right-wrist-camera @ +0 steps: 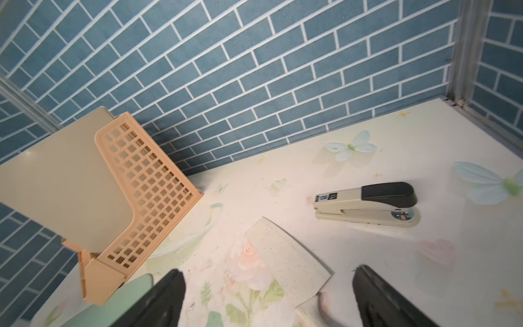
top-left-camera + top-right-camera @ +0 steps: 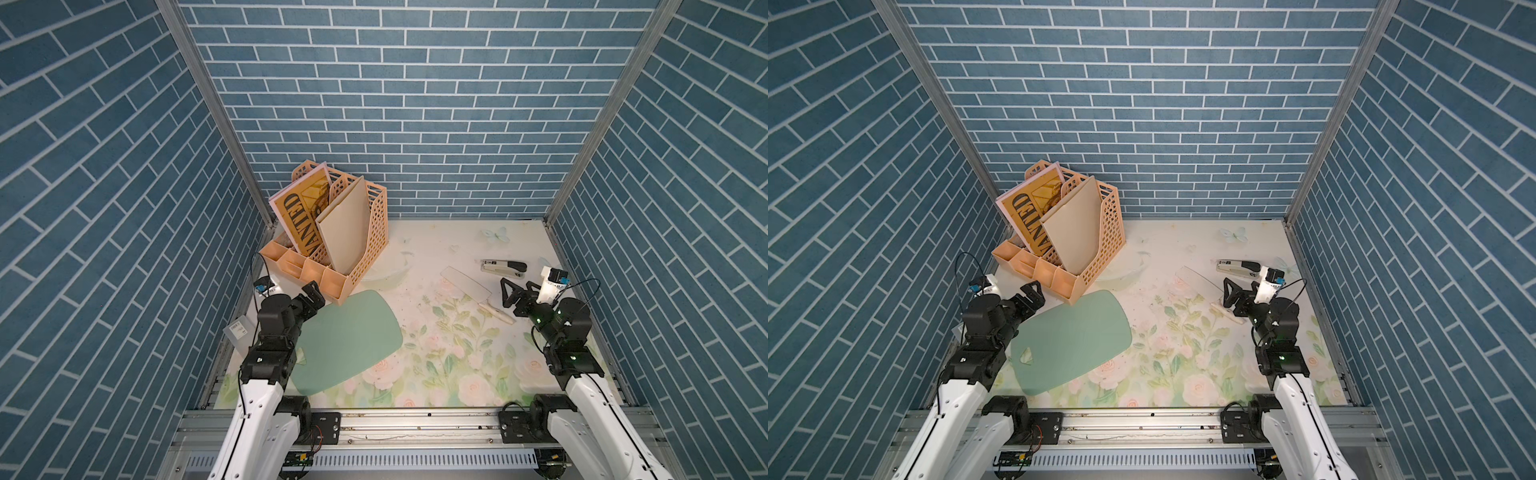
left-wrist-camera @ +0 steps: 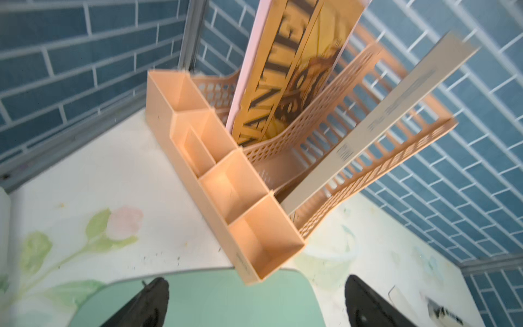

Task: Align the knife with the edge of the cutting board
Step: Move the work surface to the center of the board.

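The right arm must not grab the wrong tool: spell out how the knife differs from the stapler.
The knife is a flat, pale speckled blade with a cream handle; the stapler is thicker, grey with a black top. The knife lies diagonally, handle toward the right gripper; the stapler lies roughly parallel to the back wall, farther from that gripper. Both rest on the floral table, apart from each other and off the cutting board.

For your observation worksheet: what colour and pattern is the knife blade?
The knife blade is cream with fine dark speckles; best in right wrist view.
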Robot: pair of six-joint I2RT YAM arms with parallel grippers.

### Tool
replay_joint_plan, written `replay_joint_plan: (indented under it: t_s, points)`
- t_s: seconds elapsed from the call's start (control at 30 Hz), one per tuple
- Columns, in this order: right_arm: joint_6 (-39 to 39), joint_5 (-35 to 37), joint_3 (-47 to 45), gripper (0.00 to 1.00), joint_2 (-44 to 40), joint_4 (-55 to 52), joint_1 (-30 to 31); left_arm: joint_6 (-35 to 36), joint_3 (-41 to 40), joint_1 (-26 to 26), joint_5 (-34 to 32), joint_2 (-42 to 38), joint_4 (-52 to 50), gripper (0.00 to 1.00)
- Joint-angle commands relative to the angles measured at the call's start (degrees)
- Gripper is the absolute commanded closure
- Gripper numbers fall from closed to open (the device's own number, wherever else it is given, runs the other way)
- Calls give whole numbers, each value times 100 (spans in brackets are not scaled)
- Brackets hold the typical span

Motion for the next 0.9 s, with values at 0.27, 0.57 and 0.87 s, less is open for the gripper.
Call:
replay_joint_plan:
  t_s: [0.27, 0.57, 0.87]
  points:
    - [414, -596, 416, 10, 426, -599, 1276, -332, -27, -2, 569, 1178, -683, 0]
    - [870, 643, 1015, 10, 2207, -209, 3621, -904, -255, -451, -104, 1652, -983, 0]
    - [1521, 1350, 1872, 10, 4054, 208, 4968, -1587, -441, -656, -462, 1734, -1546, 0]
